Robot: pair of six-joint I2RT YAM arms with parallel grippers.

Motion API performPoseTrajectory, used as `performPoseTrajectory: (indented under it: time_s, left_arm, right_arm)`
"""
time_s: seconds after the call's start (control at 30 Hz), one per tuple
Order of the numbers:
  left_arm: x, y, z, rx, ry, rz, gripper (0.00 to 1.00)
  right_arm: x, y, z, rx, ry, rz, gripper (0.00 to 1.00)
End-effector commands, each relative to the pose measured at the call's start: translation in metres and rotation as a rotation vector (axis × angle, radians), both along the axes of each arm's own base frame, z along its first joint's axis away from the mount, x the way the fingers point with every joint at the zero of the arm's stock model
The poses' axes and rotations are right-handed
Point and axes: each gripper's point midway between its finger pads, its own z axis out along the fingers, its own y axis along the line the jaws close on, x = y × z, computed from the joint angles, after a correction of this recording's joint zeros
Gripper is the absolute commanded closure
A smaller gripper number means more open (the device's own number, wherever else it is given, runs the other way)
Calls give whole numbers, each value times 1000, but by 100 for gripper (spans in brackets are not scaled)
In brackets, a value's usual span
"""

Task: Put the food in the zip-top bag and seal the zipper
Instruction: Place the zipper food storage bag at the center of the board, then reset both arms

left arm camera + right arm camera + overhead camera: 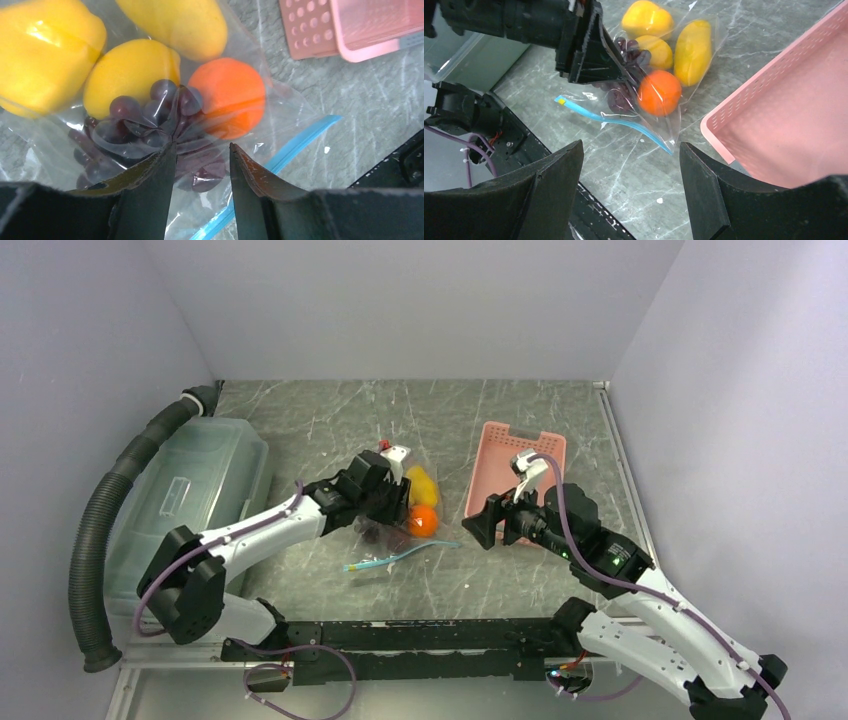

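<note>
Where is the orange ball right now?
Top view: the orange ball is mid-table, inside the clear bag, just right of the left gripper. Grapes lie against its left side, and the pink basket sits apart to its right.

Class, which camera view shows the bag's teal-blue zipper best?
The right wrist view: the zipper lies in sight from end to end, nothing covering it. The top external view shows it whole but small and thin. The left wrist view shows only part, the left gripper hiding the rest.
</note>
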Motion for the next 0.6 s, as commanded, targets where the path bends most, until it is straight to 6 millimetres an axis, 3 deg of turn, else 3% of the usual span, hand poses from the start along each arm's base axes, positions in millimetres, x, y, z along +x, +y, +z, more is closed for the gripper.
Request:
performPoseTrajectory:
  time_s: [0.0,0.13,0.23,0.4,0.43,0.47,0.5,0.57]
  left_arm:
    - [3,-13,57,-88,-91,-47,51]
    - [5,-12,89,-100,-146,-60,47]
    - [5,-10,110,-103,-182,-75,43]
    - [-1,-5,136,-82,-207,-114,37]
    - [-1,-3,142,-77,-217,-120,34]
    - [-2,-2,147,-72,-223,-126,7]
    - [-4,0,151,-71,-227,-130,1]
    - [-6,3,158,-64,-232,-132,0]
  right_arm:
    - [7,2,19,40,-39,-23,26]
    - [10,-3,26,37,-51,-54,25]
    - [16,-15,29,31,-63,-129,18]
    - [20,-23,37,-8,-74,-163,16]
    - [23,-27,36,-26,-74,-188,15]
    - [26,-32,35,-47,-79,-210,15]
    - [28,-36,34,-73,-87,-226,14]
    - [34,-46,33,-117,-100,-276,13]
